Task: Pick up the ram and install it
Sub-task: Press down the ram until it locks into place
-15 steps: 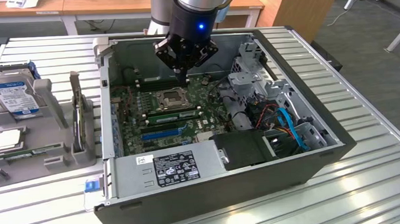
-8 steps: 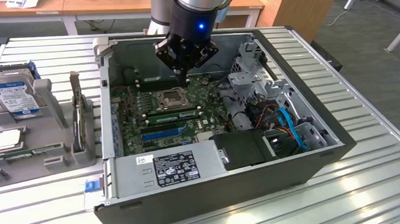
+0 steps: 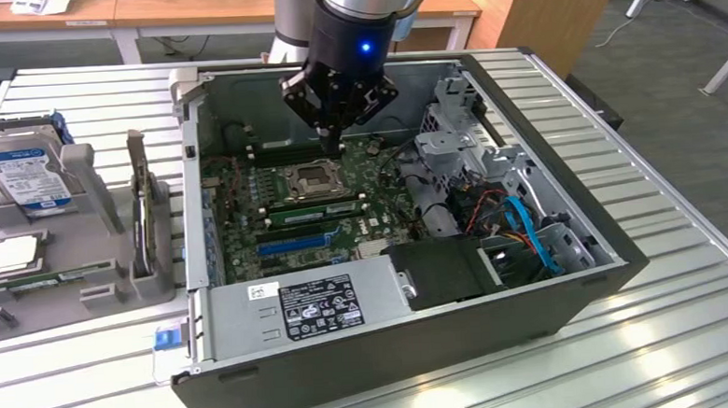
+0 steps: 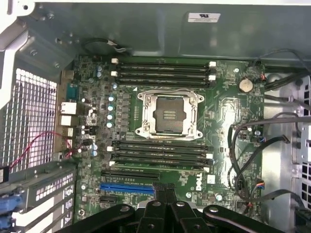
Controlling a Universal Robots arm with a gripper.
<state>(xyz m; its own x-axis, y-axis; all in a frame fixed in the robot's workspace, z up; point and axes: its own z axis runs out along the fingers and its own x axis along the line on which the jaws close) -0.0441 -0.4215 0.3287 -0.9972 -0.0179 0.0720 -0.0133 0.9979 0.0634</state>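
The ram (image 3: 58,275), a thin green stick, lies in the grey fixture (image 3: 95,293) on the exterior view's left, outside the computer case. My gripper (image 3: 332,144) hangs inside the open case (image 3: 556,306) over the far memory slots (image 3: 297,151), just beyond the CPU socket (image 3: 311,179). In the wrist view its fingers (image 4: 164,190) are shut together with nothing between them. That view looks down on the green motherboard (image 4: 228,111), with black memory slots (image 4: 163,70) on one side of the socket (image 4: 168,114) and more slots (image 4: 160,153) on the other.
The fixture also holds a hard drive (image 3: 23,170), a CPU chip (image 3: 15,252) and an upright dark card (image 3: 140,211). Inside the case are a power supply (image 3: 307,305), a drive cage (image 3: 460,129), blue and black cables (image 3: 534,237) and a blue expansion slot (image 4: 127,187).
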